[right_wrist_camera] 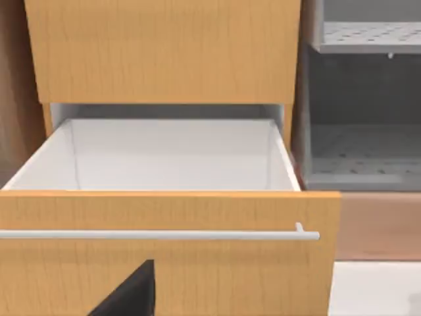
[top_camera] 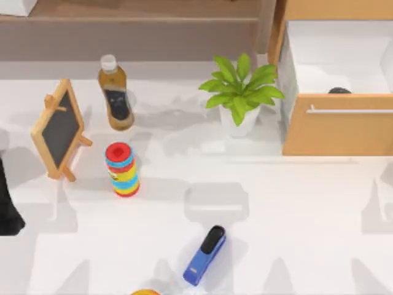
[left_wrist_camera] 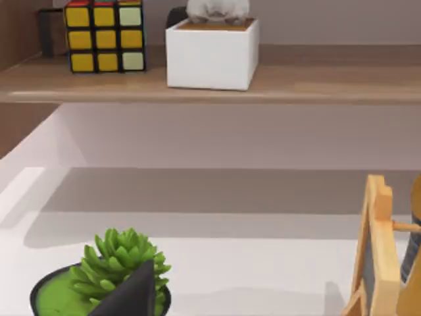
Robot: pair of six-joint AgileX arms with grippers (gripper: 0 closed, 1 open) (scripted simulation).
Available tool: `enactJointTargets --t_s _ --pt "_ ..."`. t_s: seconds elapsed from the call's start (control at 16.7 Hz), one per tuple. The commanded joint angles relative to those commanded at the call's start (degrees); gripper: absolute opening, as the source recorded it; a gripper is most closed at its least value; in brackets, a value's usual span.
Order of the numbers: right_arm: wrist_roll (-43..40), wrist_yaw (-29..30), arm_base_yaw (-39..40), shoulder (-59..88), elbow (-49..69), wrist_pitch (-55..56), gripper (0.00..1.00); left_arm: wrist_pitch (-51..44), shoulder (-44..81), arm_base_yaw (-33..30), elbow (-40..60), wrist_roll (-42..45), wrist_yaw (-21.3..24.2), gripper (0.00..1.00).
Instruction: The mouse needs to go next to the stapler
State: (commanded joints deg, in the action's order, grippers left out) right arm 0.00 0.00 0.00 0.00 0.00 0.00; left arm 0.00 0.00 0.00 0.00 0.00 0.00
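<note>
The blue stapler with its black top arm lies at an angle near the table's front edge, a little left of the middle. A small dark rounded shape, the mouse, peeks over the front panel of the open wooden drawer at the back right. In the right wrist view the drawer stands open just ahead, its front panel hiding the mouse, and a dark piece of my right gripper shows before it. My left arm is parked at the table's left edge. A dark piece of my left gripper shows.
A striped can, a small chalkboard easel and a bottle stand at the left. A potted plant sits beside the drawer. A Rubik's cube and white box are on a shelf, and a succulent pot is nearby.
</note>
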Motion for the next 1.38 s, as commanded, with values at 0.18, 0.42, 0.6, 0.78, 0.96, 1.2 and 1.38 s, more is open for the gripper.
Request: enactJointTargets --t_s 0.18,0.42,0.6,0.78,0.96,1.2,1.38 --pt "0.01 -0.01 0.06 0.57 0.56 -0.35 1.0 0.0 0.0 0.0 0.0 0.0 0.0 1.0" --pt "0.21 -0.17 0.89 8.88 8.83 -5.45 1.0 0.0 0.0 0.0 0.0 0.0 0.0 1.0" --pt "0.53 -0.36 1.89 21.46 21.02 -12.41 1.0 0.0 0.0 0.0 0.0 0.0 0.0 1.0" --pt "0.98 -0.53 3.05 39.22 37.02 -21.14 1.0 0.0 0.0 0.0 0.0 0.0 0.0 1.0" --pt "1.5 -0.62 4.29 60.15 54.99 -30.75 1.0 0.0 0.0 0.0 0.0 0.0 0.0 1.0" --pt "2.21 -0.47 5.76 88.64 78.89 -43.54 1.0 0.0 0.0 0.0 0.0 0.0 0.0 1.0" --pt "2.69 -0.21 6.69 107.76 94.8 -52.34 1.0 0.0 0.0 0.0 0.0 0.0 0.0 1.0"
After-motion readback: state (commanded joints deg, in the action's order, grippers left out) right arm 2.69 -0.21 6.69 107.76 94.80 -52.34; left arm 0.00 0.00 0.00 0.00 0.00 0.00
